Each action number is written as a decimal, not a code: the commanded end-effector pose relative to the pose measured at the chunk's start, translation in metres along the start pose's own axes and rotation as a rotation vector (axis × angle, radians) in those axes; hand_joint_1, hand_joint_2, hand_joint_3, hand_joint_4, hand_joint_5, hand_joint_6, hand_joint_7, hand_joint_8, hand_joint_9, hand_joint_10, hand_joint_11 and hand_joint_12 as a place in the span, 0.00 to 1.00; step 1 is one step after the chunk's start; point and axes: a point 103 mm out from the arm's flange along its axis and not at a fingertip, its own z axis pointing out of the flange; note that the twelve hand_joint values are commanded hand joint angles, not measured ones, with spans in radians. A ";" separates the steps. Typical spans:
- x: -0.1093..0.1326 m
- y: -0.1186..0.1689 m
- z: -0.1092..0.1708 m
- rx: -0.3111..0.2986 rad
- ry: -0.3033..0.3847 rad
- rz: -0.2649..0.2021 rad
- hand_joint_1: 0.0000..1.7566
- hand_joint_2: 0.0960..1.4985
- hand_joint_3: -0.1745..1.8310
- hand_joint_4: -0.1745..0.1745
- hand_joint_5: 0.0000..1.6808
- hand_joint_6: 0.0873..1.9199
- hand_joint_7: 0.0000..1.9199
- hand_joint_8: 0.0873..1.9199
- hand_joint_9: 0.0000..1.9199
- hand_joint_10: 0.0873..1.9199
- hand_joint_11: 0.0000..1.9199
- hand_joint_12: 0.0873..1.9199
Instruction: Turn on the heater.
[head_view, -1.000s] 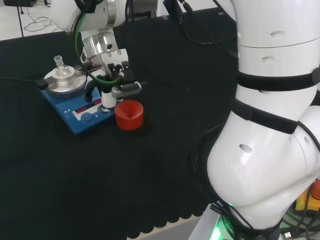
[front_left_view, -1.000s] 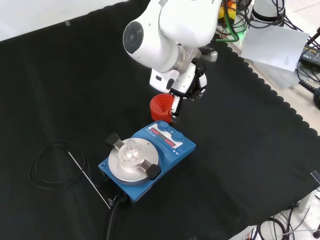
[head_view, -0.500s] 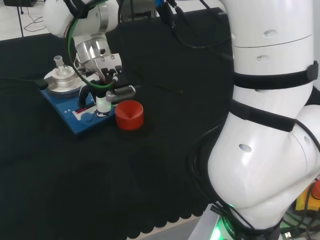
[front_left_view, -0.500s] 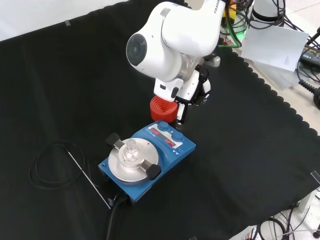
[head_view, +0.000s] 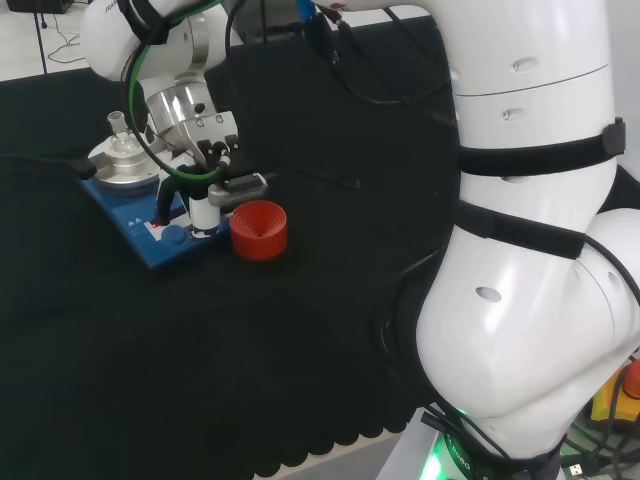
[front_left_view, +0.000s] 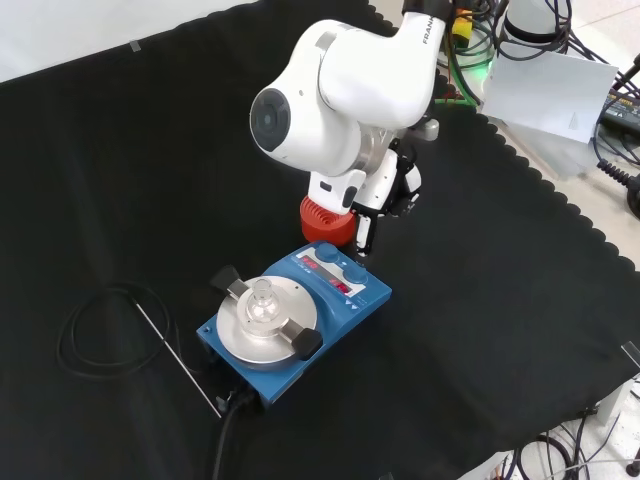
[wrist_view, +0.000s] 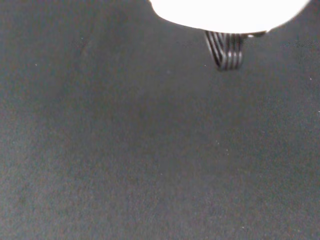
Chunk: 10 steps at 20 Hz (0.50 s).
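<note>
The heater (head_view: 140, 222) is a blue hotplate with a round silver top and a front panel with two knobs and red displays (front_left_view: 345, 278). A small glass flask (front_left_view: 262, 300) is clamped on its plate. My hand (head_view: 205, 190) hangs over the panel end of the heater, with a straight white finger (head_view: 204, 214) pointing down at it. In the front view that fingertip (front_left_view: 362, 243) sits just above the right knob; I cannot tell if it touches. The hand holds nothing. A blurred white part of the hand (wrist_view: 225, 12) shows above bare black cloth in the wrist view.
A red ribbed ring stand (head_view: 259, 229) stands on the cloth right beside the heater's panel, behind my hand in the front view (front_left_view: 320, 212). A coiled black cable (front_left_view: 90, 335) and a thin metal rod (front_left_view: 180, 362) lie left of the heater. The cloth's scalloped edge (front_left_view: 560, 200) runs along the right.
The hand has moved from beside the red ring over the heater's front panel, leftward in the head view, and its finger has come down toward the right knob.
</note>
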 end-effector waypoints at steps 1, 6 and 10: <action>-0.004 0.000 0.002 0.007 0.001 0.006 0.88 0.33 0.72 0.37 0.24 0.07 0.90 0.91 0.92 0.91 0.73 0.76; -0.004 0.001 0.002 0.011 0.000 0.009 0.88 0.33 0.72 0.37 0.25 0.07 0.90 0.91 0.92 0.91 0.73 0.76; -0.005 0.002 0.002 0.007 -0.001 0.010 0.88 0.32 0.73 0.37 0.25 0.07 0.90 0.91 0.93 0.91 0.73 0.76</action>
